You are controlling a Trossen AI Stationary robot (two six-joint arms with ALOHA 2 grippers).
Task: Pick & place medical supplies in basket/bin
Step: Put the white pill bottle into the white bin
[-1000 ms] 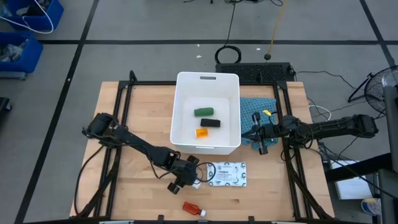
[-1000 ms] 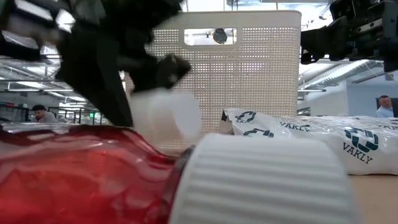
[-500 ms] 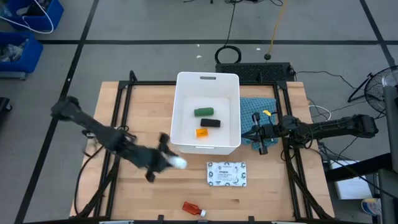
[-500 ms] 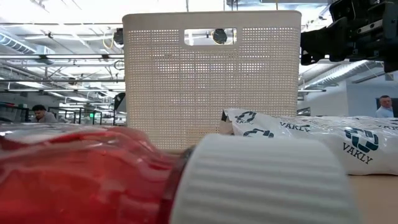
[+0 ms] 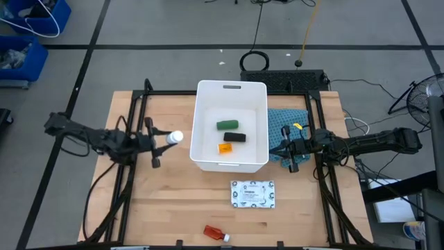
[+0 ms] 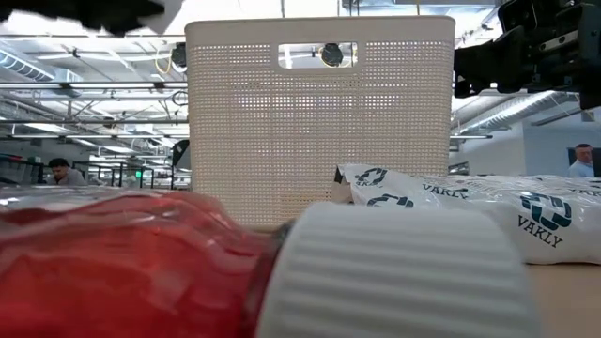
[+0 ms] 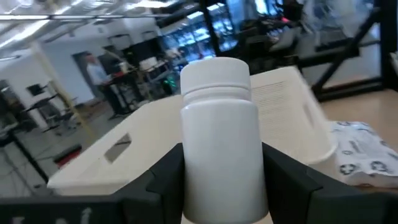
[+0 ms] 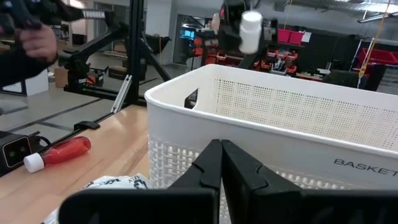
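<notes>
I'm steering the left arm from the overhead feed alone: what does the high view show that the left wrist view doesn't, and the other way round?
Only the high view shows inside the tub: green oblong, black oblong, orange vial; also the red bottle and the right gripper over the cloth. Only the left wrist view shows a person beyond the white cylinder. Both show the tub, the cylinder and the white packet.

A pale wooden surface (image 5: 166, 201) sits under a black frame. A teal-blue cloth (image 5: 283, 123) lies on it at one side. On the grey floor beyond are a coiled black cable (image 5: 254, 60) and blue bins (image 5: 28, 31).
</notes>
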